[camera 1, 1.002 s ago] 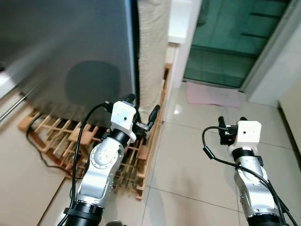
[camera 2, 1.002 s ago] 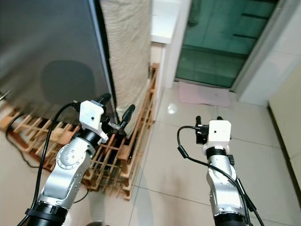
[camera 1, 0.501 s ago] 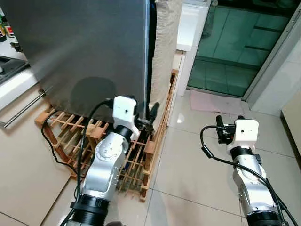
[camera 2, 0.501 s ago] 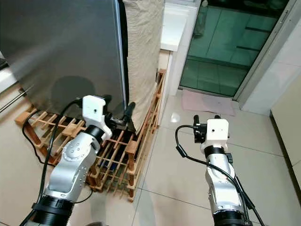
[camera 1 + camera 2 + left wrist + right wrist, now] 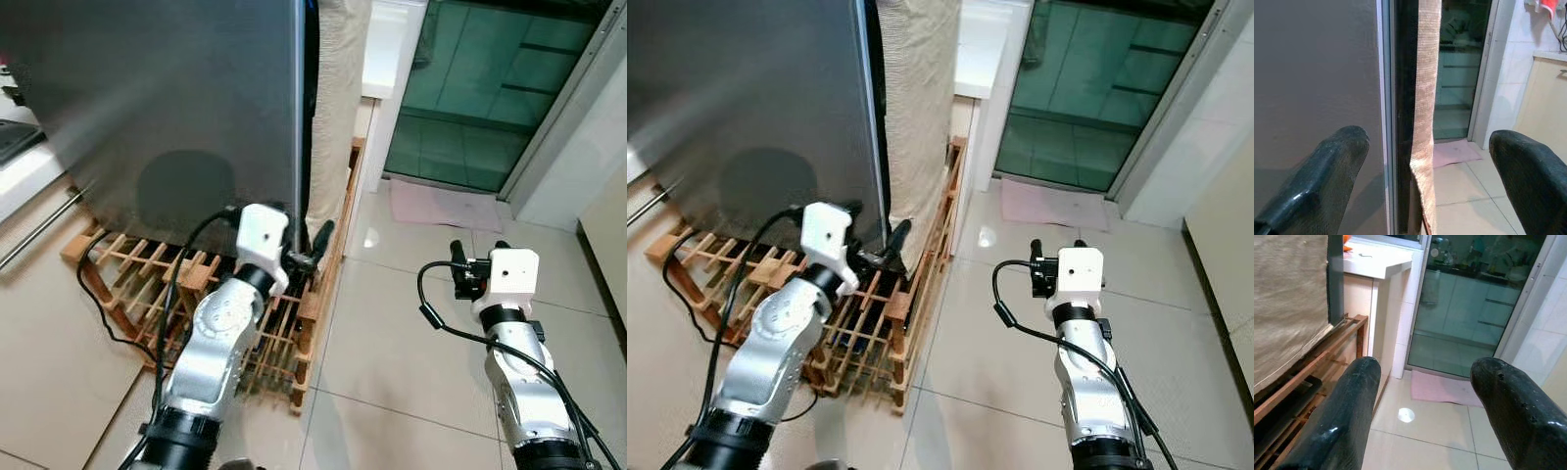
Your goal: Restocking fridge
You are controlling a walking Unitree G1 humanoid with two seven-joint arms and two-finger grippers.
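The grey fridge door stands shut at the left, with its vertical edge running down the middle. A beige cloth hangs along the fridge's side, just right of that edge. My left gripper is open low at the door edge. In the left wrist view, the left gripper has the door edge and the cloth between its two fingers. My right gripper is open and empty above the floor tiles, well to the right of the fridge.
A wooden slatted rack lies under and in front of the fridge, with a black cable across it. A metal bar handle shows at far left. A white counter, a green glass door and a pink mat lie beyond.
The whole picture has shifted as the camera moved. My left gripper stays open at the fridge door's edge, slightly nearer to it. The right arm has not moved.
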